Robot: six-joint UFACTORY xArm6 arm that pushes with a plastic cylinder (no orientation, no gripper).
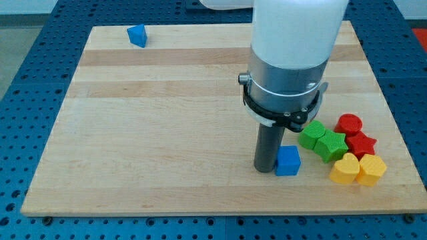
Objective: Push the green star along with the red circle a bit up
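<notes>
My tip (265,169) has no jaws to open or close; it rests near the board's bottom edge, touching a blue block's (288,161) left side. The green star (330,145) and red circle (349,124) sit clustered toward the bottom-right corner, so pushing them up likely means approaching from below.

Eight blocks are counted: two blue (288,161) (137,35), two green (311,135) (330,145), two red (348,125) (361,144), two yellow (344,169) (371,169).
</notes>
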